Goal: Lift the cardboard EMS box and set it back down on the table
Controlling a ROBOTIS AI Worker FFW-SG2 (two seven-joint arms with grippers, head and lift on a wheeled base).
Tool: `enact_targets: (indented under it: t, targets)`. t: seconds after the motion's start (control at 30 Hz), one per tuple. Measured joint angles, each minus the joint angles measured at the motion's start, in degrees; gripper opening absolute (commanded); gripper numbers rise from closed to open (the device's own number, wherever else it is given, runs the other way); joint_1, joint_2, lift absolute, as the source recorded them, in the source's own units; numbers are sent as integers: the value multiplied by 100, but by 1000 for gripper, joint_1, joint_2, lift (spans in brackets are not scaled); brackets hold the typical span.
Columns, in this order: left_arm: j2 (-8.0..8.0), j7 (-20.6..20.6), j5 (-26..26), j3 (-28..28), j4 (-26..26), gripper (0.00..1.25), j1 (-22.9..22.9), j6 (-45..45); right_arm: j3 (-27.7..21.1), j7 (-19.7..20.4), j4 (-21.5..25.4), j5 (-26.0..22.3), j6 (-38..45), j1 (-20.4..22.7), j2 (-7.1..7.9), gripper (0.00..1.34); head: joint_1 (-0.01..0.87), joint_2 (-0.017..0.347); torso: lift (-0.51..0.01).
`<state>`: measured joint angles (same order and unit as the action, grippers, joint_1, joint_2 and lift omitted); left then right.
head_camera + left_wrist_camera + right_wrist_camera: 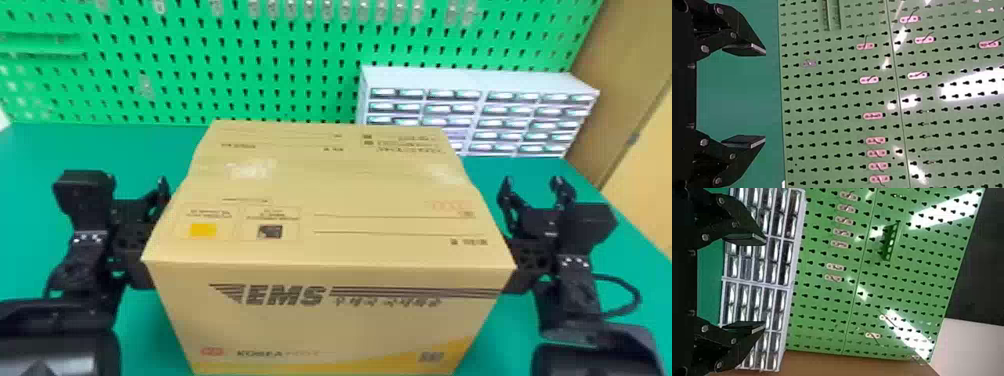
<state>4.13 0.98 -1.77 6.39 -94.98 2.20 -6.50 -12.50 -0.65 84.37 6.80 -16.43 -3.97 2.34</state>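
Note:
The large cardboard EMS box stands in the middle of the head view, its printed front facing me. My left gripper is beside the box's left side, partly hidden by it. On the right side, my right gripper points forward with its fingers apart. Seen from the left wrist, the left gripper is open with nothing between its fingers. The right wrist view likewise has the right gripper open and holding nothing. Both wrists are close against the box's sides; whether they touch it I cannot tell.
Under the box lies a green table. A green pegboard with small hooks rises behind it. At the back right stands a white cabinet of small drawers, near a brown wooden panel.

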Motion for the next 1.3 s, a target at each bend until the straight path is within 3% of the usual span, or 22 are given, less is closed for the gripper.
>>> enact_targets:
  t: [0.57,1.3]
  targets:
    - [2,139,267,-786,360,785,263,0,469,5,-173,-27,0,-196,39,831,678,-14,-99]
    - [2,140,272,-700,383,785,265,2,650,-4,-231,-166,35,-253,114,833,678,-14,-99]
